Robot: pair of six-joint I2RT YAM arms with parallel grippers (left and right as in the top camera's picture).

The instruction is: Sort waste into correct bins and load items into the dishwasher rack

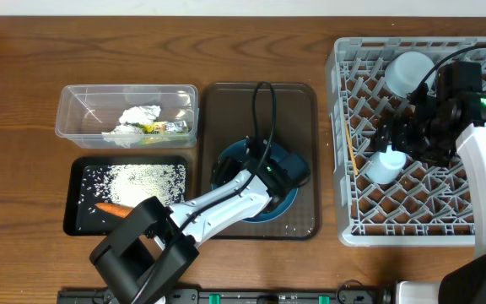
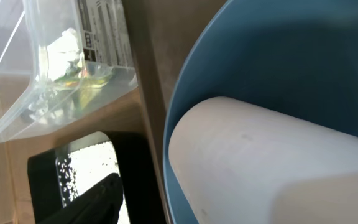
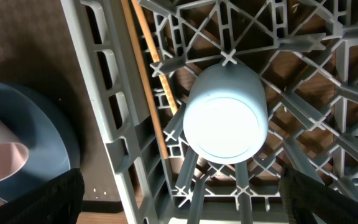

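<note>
The left tool (image 1: 287, 169) sits low over the plate (image 1: 256, 190), which lies on the brown tray (image 1: 302, 101). The left arm (image 1: 218, 203) stretches from the front edge of the table (image 1: 24, 51) diagonally to the right. Its links are white, its joints are black, and a black cable (image 1: 264, 110) loops above the wrist. In the left wrist view a smooth, pale cylinder, the pink cup (image 2: 247, 162), fills the foreground just over the glossy blue plate (image 2: 278, 62). I cannot tell whether the jaws press on this cup or stand free of it.

Beside the plate is the clear plastic tub (image 2: 17, 93). It carries a white label (image 2: 104, 31) with small black print that is too fine to read. The tub holds a crumpled napkin (image 1: 137, 116) and a yellow-green wrapper (image 1: 165, 128). In front of it the black tray (image 1: 72, 198) holds loose rice (image 1: 142, 179) and a carrot (image 1: 115, 209).

The right tool (image 1: 399, 139) hangs over the grey lattice rack (image 1: 344, 228), released, with the jaws wide apart. Its dark fingers (image 3: 42, 199) show at both lower corners of the right wrist view. Between them and lower down, the blue cup (image 3: 225, 118) stands upside down on the pegs, with its flat round bottom up. A thin wooden chopstick (image 3: 146, 74) lies inside the rack, along its left wall. A white round cup (image 1: 409, 72) rests toward the rear of the rack.
</note>
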